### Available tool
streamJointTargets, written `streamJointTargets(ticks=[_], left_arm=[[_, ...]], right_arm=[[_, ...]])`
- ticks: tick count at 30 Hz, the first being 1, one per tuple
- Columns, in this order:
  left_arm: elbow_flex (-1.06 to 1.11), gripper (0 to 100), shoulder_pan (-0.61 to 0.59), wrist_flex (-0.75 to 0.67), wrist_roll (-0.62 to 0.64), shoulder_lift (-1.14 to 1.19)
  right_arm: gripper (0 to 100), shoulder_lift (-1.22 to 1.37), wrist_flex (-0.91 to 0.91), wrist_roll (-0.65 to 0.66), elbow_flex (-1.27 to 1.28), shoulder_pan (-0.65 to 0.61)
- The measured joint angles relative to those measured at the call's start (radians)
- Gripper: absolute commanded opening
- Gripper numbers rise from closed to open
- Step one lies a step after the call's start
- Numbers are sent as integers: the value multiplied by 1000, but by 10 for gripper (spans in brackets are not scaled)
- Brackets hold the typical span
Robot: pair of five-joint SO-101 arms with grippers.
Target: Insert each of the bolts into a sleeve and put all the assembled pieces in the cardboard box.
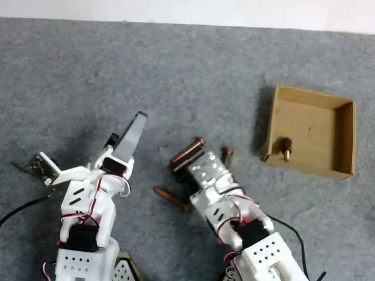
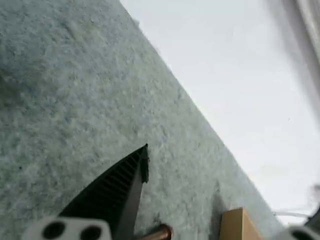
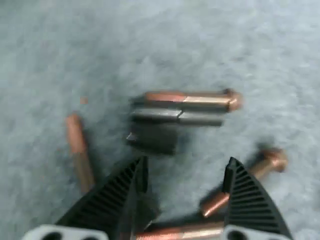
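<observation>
**High view.** The grey mat point(image 1: 176, 70) ends at a pale strip point(image 1: 187, 9) along its far edge. Its far half lies open, and so does the stretch between the arms and the cardboard box point(image 1: 345, 137) at the right. One assembled piece point(image 1: 285, 147) stands inside the box, against its near-left wall. The left arm leans forward from the near-left. The left gripper point(image 1: 126, 129) points toward the far right with its jaws spread and nothing between them. The right arm stretches from the near edge toward the centre. The right gripper point(image 1: 183, 165) sits low over the mat, just beside a long bolt point(image 1: 188, 150). A short bolt point(image 1: 227, 154) lies to the right of that gripper, and a third bolt point(image 1: 171, 198) lies between the two arms.

**Left wrist view.** One black finger point(image 2: 117, 192) hangs over bare mat. The mat's edge runs diagonally, with a pale surface beyond it. A corner of the box and a copper end point(image 2: 159, 233) show past the finger.

**Right wrist view.** The right gripper's fingers point(image 3: 125, 192) stand wide apart and grasp nothing. Ahead of them the long bolt lies crosswise, touching a dark sleeve point(image 3: 175, 119) alongside it. A second dark piece point(image 3: 152, 139) touches that sleeve. The short bolt lies just beside one fingertip, and the third bolt lies apart from the other. A copper rod point(image 3: 175, 232) lies low between the finger roots; whether it touches them cannot be told.
</observation>
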Motion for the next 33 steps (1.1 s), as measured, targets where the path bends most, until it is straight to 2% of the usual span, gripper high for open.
streamJointTargets(ticks=[6,10,20,26,33], left_arm=[[0,496,-34,-5,40,0],[0,496,-34,-5,40,0],[0,496,-34,-5,40,0],[0,496,-34,-5,40,0],[0,496,-34,-5,40,0]], right_arm=[[221,-2,120,51,0,-104],[221,-3,124,55,0,-103],[221,-6,124,51,0,-3],[221,-6,81,-109,0,143],[221,-6,68,-141,0,169]])
